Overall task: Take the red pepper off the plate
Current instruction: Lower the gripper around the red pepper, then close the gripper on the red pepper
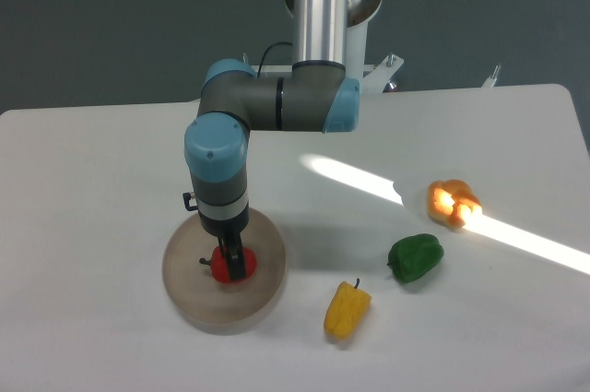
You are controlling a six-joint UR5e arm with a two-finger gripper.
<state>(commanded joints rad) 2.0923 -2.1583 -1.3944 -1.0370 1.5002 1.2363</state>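
Note:
The red pepper lies in the middle of the round beige plate at the front left of the table. My gripper points straight down onto the pepper. A dark finger stands in front of it, with red showing on both sides. The camera sees the fingers edge on, so their spacing and any grip on the pepper are unclear. The pepper rests on the plate.
A yellow pepper lies to the right of the plate, a green pepper further right, and an orange pepper in a bright strip of light. The arm's base column rises at the back centre.

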